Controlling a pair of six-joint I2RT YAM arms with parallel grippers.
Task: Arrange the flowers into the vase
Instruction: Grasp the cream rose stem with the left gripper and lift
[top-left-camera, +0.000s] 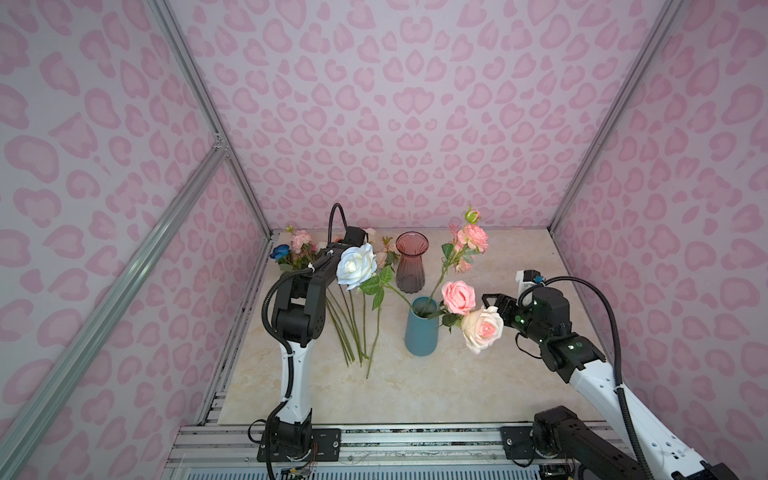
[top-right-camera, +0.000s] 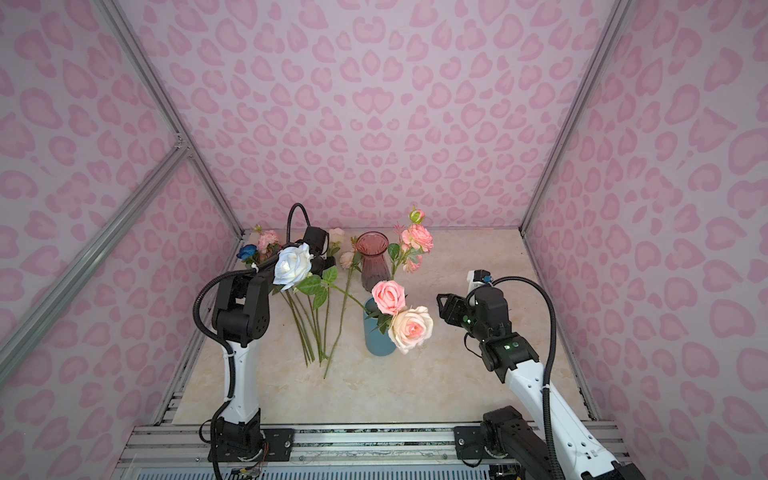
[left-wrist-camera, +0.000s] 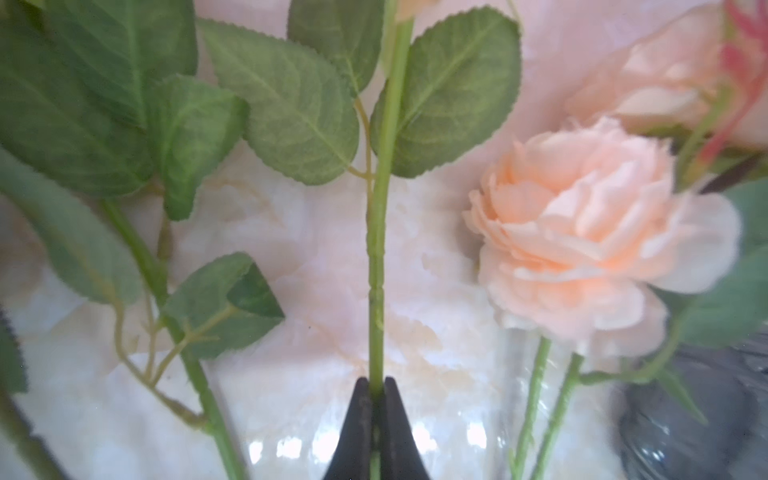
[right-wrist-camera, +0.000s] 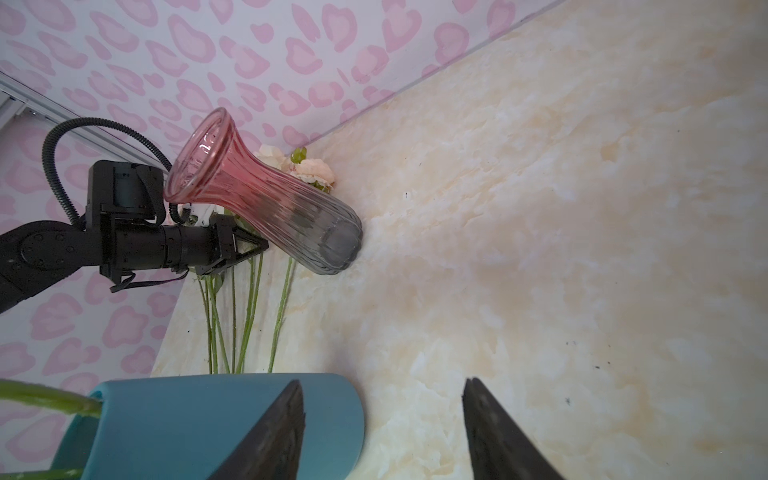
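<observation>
Left wrist view: the left gripper (left-wrist-camera: 376, 386) is pinched tight on a thin green stem (left-wrist-camera: 379, 249). The stem runs straight out from between the fingertips, with leaves on either side further along and a pale bloom cut off at the frame edge. A peach rose (left-wrist-camera: 582, 241) lies just beside that stem, clear of the gripper. The marble-look table (left-wrist-camera: 291, 270) is underneath.

Top views: the left gripper sits low at the back left of the table, beside the base of the pink glass vase (top-left-camera: 411, 262). It is among the loose flowers (top-left-camera: 349, 328) that lie flat with their stems pointing frontward. A dark blue bloom (top-left-camera: 280, 251) marks the far-left end of that pile. The blue vase (top-left-camera: 422, 332) stands upright mid-table, in front of the pink glass vase.
- A white-and-pale-blue rose (top-left-camera: 356, 266) in it leans left over the left arm.
- A spray of small pink roses (top-left-camera: 471, 237) rises toward the back.
- A pink rose (top-left-camera: 458, 297) and a cream-pink rose (top-left-camera: 483, 328) lean right.

Right wrist view: the right gripper (right-wrist-camera: 382, 380) has its jaws spread with nothing between them, hovering just beside the blue vase. In both top views its fingertips are close by the cream-pink rose; contact cannot be judged.
</observation>
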